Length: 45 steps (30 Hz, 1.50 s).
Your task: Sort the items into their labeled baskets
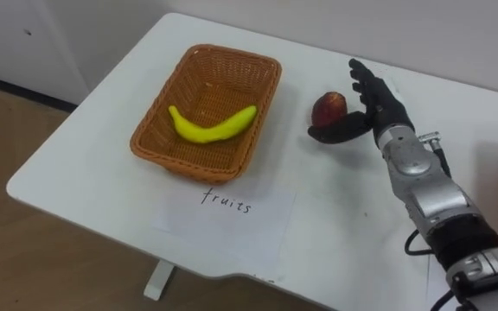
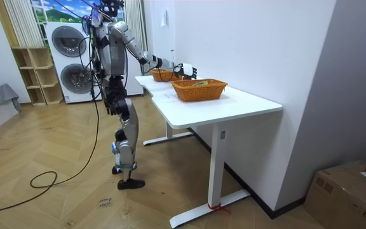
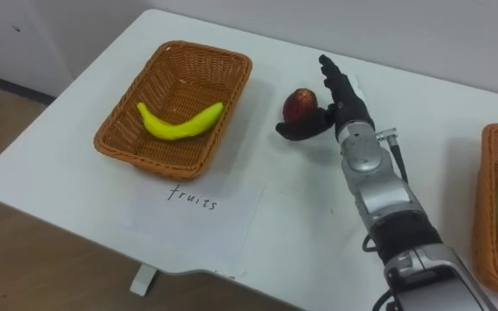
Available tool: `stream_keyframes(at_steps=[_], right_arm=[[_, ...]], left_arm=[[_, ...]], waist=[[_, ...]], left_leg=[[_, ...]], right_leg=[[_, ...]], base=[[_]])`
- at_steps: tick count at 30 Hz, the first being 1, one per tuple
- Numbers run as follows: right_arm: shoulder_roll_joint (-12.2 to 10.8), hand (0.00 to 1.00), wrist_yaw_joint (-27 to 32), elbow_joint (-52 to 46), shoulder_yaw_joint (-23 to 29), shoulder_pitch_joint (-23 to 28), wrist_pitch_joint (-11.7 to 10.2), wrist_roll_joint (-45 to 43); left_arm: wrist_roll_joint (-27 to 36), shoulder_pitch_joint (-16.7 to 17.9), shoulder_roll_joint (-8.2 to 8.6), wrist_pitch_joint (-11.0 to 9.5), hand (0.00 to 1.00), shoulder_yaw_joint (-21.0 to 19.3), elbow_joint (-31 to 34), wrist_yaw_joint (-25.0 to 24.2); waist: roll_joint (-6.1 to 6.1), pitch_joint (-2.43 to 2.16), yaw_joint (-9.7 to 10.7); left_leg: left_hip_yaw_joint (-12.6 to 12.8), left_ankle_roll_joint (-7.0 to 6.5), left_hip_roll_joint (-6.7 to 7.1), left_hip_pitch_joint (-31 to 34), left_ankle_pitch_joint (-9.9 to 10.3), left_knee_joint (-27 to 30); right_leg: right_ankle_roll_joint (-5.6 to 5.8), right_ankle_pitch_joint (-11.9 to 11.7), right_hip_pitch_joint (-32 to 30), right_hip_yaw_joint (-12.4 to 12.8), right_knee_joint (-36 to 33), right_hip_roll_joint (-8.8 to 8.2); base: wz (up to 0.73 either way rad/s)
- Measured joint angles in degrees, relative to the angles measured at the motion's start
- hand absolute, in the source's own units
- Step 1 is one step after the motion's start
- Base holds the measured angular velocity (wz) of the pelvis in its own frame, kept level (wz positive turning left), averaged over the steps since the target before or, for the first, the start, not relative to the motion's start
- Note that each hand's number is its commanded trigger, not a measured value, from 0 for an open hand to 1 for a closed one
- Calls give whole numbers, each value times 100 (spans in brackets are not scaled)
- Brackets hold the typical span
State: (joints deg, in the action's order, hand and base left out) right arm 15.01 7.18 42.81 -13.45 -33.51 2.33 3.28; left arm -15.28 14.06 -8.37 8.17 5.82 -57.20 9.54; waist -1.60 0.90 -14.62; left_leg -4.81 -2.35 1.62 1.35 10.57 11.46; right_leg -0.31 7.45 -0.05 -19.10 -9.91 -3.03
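White tabletop [image 1: 85, 164] rounds off at the near corner, with loads of bare space around the paper sheet [image 1: 223, 225]. Further back, a dark red apple [image 1: 328, 107] sits on the table just right of the wicker basket [image 1: 199, 167] holding a banana [image 1: 213, 126]. The right hand [image 1: 377, 104] is spread open, with the apple between its thumb and straight fingers.
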Motion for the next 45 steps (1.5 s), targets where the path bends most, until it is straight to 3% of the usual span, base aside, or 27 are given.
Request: stream_keyframes(at_steps=[16, 21, 30, 45], right_arm=[[-1, 0, -105, 395, -59, -10, -48, -147], [6, 0, -90, 431, -104, -30, -237, -146], [9, 0, -84, 451, -107, -29, -350, -135], [13, 0, -21, 450, -103, -30, -394, -130]], left_arm=[[13, -105, -3, -9, 0, -3, 44, 2], [150, -181, -2, -15, 0, 10, 29, 1], [224, -216, -2, -23, 0, 14, 14, 1], [223, -216, -5, -111, 0, 12, -20, -15]], waist=[[14, 7, -16], [25, 10, 0], [55, 30, -17], [28, 26, 1]], left_leg=[[-22, -1, 3, 148, -4, 52], [-16, -2, 5, 289, -4, 121], [-21, -5, 6, 328, -6, 119], [-60, -5, 9, 376, -6, 128]], right_leg=[[-5, -4, -95, -61, -14, -13], [-5, -3, -239, -58, -88, -43], [-7, -4, -284, -60, -98, -34], [-7, -4, -307, -133, -97, -43]], base=[[1], [0], [0], [1]])
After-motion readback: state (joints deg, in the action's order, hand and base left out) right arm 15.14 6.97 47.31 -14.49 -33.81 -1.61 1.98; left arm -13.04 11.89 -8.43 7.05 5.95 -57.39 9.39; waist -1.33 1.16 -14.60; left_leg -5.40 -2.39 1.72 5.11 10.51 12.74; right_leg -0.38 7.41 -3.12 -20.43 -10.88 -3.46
